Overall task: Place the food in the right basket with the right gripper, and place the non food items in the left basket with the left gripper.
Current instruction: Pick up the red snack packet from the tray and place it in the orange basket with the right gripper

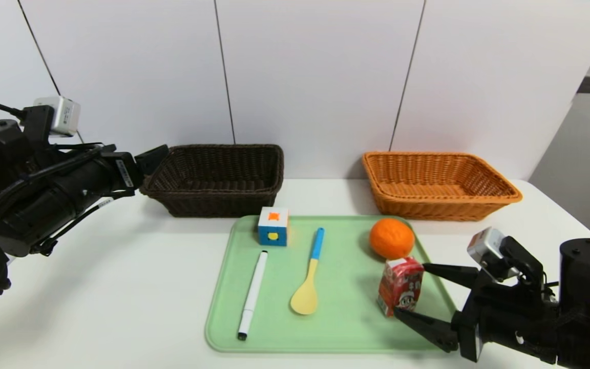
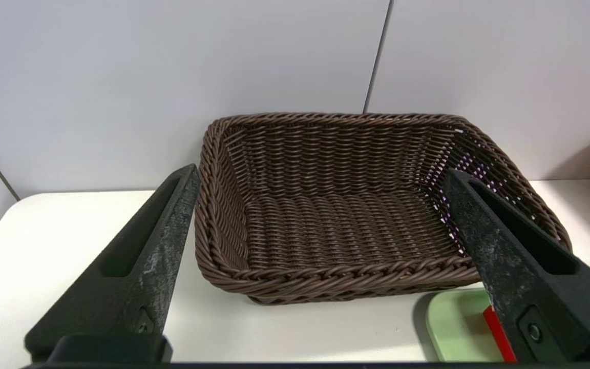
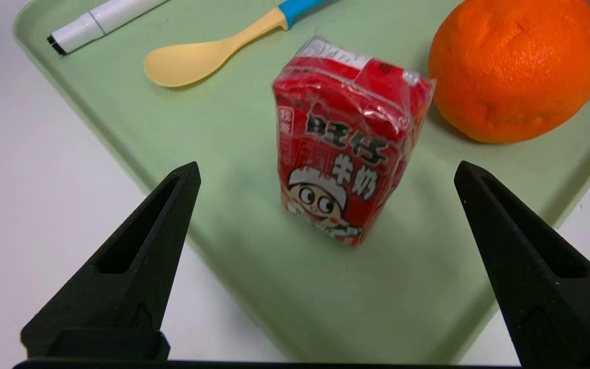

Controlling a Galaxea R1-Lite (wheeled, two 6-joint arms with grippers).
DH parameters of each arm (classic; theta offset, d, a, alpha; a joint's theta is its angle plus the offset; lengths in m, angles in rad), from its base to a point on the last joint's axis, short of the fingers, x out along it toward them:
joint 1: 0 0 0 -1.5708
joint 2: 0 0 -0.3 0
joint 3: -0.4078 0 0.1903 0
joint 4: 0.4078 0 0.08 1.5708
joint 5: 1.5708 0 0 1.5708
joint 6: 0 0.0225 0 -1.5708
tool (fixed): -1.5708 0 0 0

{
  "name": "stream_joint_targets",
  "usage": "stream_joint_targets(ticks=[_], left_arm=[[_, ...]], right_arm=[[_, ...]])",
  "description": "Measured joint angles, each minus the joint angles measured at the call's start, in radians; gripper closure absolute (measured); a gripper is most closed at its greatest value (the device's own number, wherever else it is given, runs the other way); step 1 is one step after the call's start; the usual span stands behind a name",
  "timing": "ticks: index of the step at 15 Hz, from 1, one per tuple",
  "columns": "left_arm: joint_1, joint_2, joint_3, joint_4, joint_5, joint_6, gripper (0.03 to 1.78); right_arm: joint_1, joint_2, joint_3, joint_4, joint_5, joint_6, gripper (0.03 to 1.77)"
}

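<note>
The red drink carton (image 1: 400,286) stands upright on the green tray (image 1: 346,328), with the orange fruit (image 1: 392,238) just behind it. My right gripper (image 1: 411,290) is open, one finger on each side of the carton (image 3: 349,138), touching nothing. The white marker (image 1: 252,293), the yellow spoon with a blue handle (image 1: 309,279) and the multicoloured cube (image 1: 273,226) lie on the tray's left half. My left gripper (image 1: 154,156) hangs open and empty by the left end of the dark brown basket (image 1: 216,179), which holds nothing (image 2: 346,220). The orange-tan basket (image 1: 436,184) is also empty.
Both baskets stand along the back of the white table (image 1: 95,287), against the wall. The tray lies in front of them at the middle. The table's right edge runs close behind my right arm.
</note>
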Motion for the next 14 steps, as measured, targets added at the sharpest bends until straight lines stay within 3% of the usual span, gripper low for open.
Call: stream_joint_targets(ticks=[5,11,14], left_arm=[[-0.004,-0.001,0.000,-0.026,-0.002,0.001,0.12],[-0.008,-0.003,0.001,-0.027,-0.003,0.002,0.12],[-0.008,-0.003,0.001,-0.027,-0.004,0.000,0.12]], right_arm=[[0.005,0.161,-0.009,-0.211,-0.010,0.003,0.09],[0.007,0.229,-0.014,-0.229,-0.012,0.003,0.12],[0.011,0.230,-0.013,-0.229,-0.032,0.006,0.63]])
